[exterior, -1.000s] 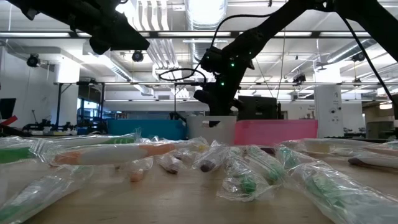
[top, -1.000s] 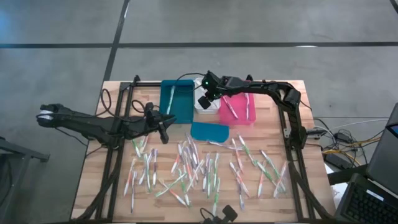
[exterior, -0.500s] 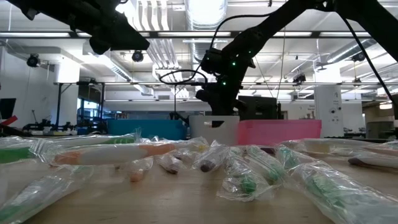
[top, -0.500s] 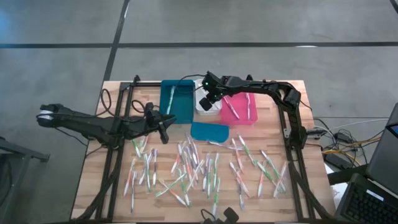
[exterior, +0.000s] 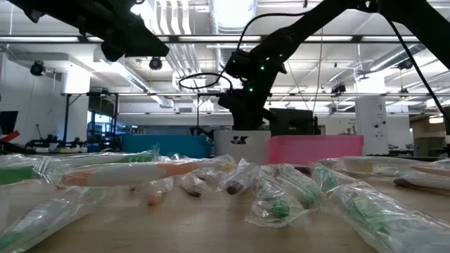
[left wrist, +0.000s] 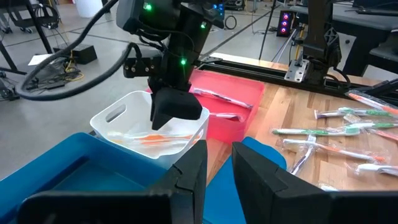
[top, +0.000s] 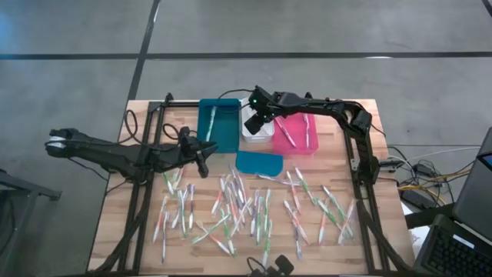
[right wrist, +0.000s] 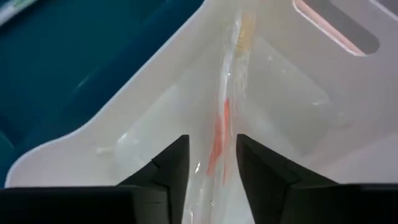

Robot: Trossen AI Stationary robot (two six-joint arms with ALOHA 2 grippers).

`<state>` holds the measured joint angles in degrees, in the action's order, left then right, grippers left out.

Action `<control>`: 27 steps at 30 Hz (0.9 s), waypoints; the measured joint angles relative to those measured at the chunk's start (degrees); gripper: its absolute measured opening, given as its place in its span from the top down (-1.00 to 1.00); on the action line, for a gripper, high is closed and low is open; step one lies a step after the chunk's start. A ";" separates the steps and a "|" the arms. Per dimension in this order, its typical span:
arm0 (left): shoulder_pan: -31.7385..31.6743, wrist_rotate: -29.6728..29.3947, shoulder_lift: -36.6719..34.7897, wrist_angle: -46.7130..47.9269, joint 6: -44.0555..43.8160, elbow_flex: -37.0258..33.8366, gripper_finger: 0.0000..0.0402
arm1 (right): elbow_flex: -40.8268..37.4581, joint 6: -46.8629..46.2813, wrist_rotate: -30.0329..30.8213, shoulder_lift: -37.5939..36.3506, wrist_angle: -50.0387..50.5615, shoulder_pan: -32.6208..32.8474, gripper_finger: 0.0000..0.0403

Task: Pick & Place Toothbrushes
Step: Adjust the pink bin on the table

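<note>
My right gripper (top: 252, 123) reaches down into the white bin (top: 259, 131) at the table's far middle, and its fingers stand open (right wrist: 212, 146). An orange-and-white toothbrush in a clear wrapper (right wrist: 229, 93) lies on the bin's floor (left wrist: 152, 138); its near end runs between the two spread fingers. Many more wrapped toothbrushes (top: 246, 208) lie scattered over the near half of the table. My left gripper (top: 201, 163) hangs above the table's left middle, with a narrow gap (left wrist: 219, 163) between its fingers and nothing in it.
A teal bin (top: 219, 123) holding one brush stands left of the white bin. A pink bin (top: 296, 132) holding a few brushes stands right of it. A flat teal lid (top: 258, 162) lies just in front of the bins. Dark frame rails (top: 146, 192) run along both table sides.
My right gripper has opened while staying over the white bin: its two fingertips now stand apart where they were together.
</note>
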<state>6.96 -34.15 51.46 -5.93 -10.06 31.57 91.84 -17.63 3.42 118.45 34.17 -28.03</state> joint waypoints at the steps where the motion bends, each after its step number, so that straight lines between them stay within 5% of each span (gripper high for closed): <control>1: 0.00 0.00 0.00 0.00 0.01 0.00 0.60 | 0.19 0.02 0.00 0.00 0.04 0.00 0.32; 6: -0.02 0.01 0.00 0.55 0.06 0.00 0.60 | 0.66 2.35 -0.29 -2.85 1.75 0.00 0.25; 11: 0.00 0.02 0.02 0.77 0.06 0.00 0.60 | 0.41 5.62 0.57 -7.89 10.86 0.42 0.43; 18: 0.00 0.00 0.02 0.87 0.02 0.00 0.60 | -0.24 4.86 15.66 -13.65 28.52 1.60 0.92; 21: 0.00 0.03 0.02 0.93 -0.29 0.00 0.60 | -2.13 1.61 20.52 -15.42 34.01 1.10 0.94; 27: 0.00 0.17 0.02 1.42 -0.54 0.01 0.60 | -12.68 -0.53 20.74 -21.72 33.85 0.26 0.96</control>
<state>6.96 -33.98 51.48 -4.51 -10.61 31.58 79.16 -18.16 24.16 96.73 68.03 -27.77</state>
